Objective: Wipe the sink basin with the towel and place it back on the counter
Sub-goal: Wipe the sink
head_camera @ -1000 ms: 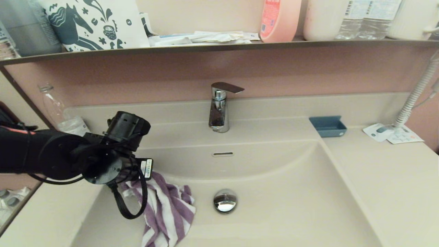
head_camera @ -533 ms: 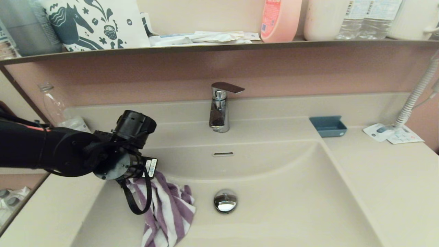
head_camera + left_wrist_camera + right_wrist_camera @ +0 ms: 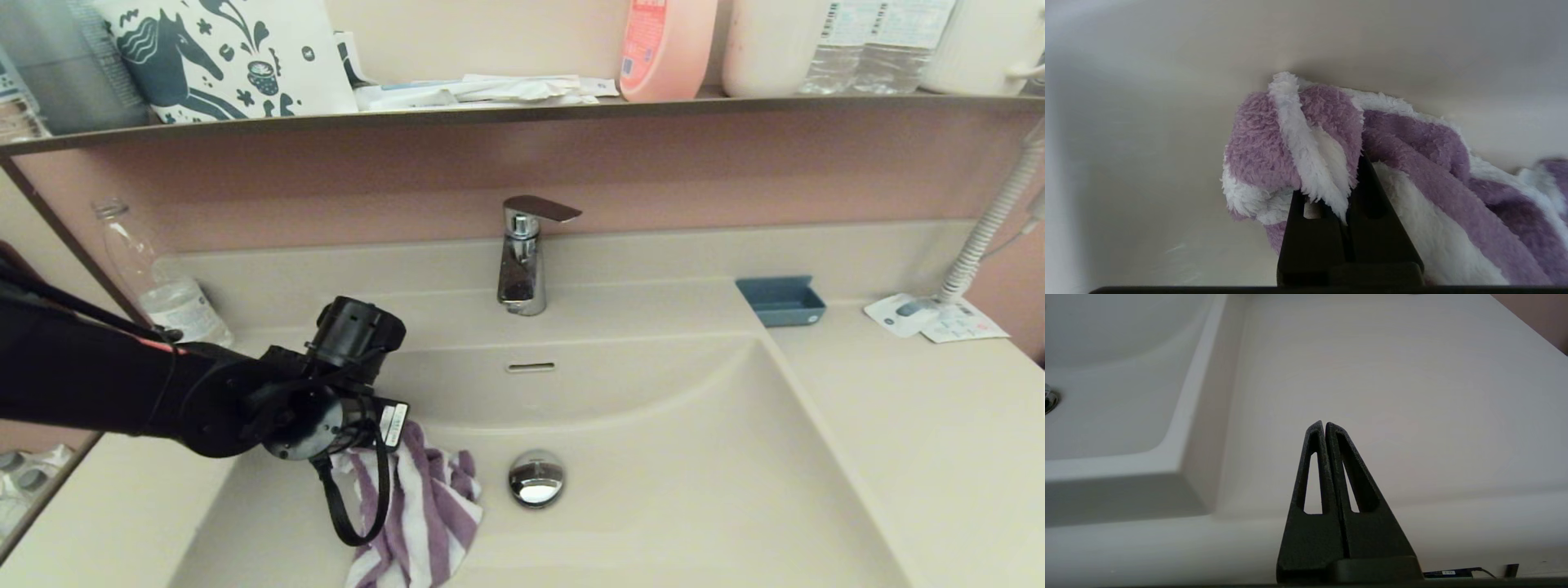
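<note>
The purple-and-white striped towel lies bunched on the left part of the cream sink basin, just left of the chrome drain plug. My left gripper is down in the basin, shut on a fold of the towel; the cloth hides its fingertips in the head view. My right gripper is shut with nothing in it, parked low over the counter to the right of the basin, and it does not show in the head view.
A chrome faucet stands behind the basin, above the overflow slot. A small blue tray and papers sit on the right counter. A clear bottle stands at the back left. A shelf above holds bottles and a horse-print bag.
My left arm has moved right and lower into the basin, dragging the towel a little toward the drain plug. The grip on the towel has not changed.
</note>
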Motion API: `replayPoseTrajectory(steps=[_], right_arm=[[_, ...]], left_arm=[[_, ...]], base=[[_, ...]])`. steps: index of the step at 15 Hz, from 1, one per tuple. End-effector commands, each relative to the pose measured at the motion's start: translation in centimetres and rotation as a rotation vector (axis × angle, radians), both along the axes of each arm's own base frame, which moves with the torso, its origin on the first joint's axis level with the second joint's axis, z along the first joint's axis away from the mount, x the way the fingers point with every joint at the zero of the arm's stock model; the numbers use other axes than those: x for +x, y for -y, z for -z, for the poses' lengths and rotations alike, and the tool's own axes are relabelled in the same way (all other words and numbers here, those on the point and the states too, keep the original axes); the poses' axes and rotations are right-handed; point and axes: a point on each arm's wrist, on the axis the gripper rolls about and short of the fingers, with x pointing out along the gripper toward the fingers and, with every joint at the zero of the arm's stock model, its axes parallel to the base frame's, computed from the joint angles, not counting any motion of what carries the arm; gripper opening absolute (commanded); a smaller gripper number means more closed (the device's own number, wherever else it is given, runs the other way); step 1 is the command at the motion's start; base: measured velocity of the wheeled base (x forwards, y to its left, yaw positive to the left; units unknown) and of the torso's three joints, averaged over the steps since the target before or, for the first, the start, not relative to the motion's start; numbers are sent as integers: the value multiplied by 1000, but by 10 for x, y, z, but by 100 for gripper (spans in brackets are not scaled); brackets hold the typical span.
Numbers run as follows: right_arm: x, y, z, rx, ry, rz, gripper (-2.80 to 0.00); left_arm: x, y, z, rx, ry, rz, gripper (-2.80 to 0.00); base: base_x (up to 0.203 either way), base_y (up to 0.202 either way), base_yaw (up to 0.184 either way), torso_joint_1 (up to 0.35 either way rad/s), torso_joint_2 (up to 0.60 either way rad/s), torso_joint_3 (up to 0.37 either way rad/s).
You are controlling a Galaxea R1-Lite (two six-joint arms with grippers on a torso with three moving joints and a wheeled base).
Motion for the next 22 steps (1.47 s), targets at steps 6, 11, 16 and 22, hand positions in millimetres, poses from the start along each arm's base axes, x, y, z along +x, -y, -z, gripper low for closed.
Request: replayPoseTrajectory(steps=[6, 11, 16, 22], right_arm=[[0, 0, 0, 0, -1, 0, -280], [0, 0, 0, 0, -1, 0, -280], [0, 0, 0, 0, -1, -1, -280], [0, 0, 0, 0, -1, 0, -280]], left_arm=[[6, 53, 18, -94, 17, 55, -280], [11, 90, 10, -284, 49, 69, -280], [-1, 123, 13, -371, 45, 87, -280], [-7, 149, 30, -454, 21, 33, -280]], base=[[0, 0, 0, 0, 0, 0], [0, 0, 0, 0, 0, 0], [0, 0, 0, 0, 0, 0], [0, 0, 0, 0, 0, 0]])
